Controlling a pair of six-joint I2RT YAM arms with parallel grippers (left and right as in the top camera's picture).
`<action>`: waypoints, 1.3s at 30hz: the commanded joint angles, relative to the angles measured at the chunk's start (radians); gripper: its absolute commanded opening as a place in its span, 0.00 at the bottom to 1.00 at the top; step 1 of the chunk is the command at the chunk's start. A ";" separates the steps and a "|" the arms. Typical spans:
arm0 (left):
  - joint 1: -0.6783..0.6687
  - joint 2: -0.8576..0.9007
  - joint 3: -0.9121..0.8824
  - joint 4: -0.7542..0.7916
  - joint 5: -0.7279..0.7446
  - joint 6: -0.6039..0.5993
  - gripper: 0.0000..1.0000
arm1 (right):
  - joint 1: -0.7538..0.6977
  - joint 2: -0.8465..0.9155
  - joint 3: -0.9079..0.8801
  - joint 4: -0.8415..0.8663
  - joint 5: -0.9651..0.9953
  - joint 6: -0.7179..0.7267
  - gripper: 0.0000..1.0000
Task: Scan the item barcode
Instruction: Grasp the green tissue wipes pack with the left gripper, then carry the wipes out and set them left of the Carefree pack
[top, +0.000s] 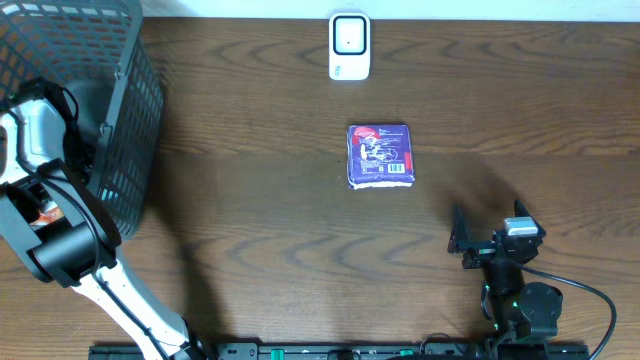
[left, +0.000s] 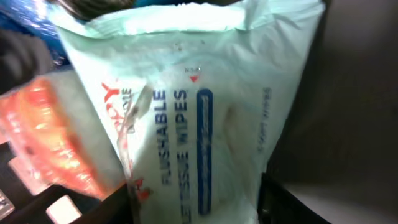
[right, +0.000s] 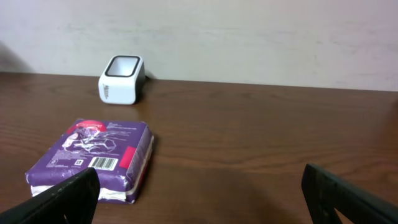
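Left wrist view: the left fingers (left: 292, 202) press on either side of a wipes pack (left: 186, 112) that fills the gap between them, with an orange packet (left: 43, 137) just beside it, at the basket (top: 130, 120). The right fingers (right: 62, 199) stand wide apart above the surface (right: 261, 143). A purple pack (right: 93, 158) lies flat just ahead of the left one, and the scanner (right: 122, 79) is farther beyond.
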 joint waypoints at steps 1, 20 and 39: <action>0.004 0.013 -0.043 0.012 0.064 0.013 0.39 | -0.007 -0.004 -0.002 -0.003 -0.006 0.011 0.99; 0.001 -0.255 0.129 -0.054 0.204 0.016 0.07 | -0.007 -0.004 -0.002 -0.003 -0.006 0.011 0.99; -0.439 -0.805 0.124 0.111 0.613 0.082 0.07 | -0.007 -0.004 -0.002 -0.003 -0.006 0.011 0.99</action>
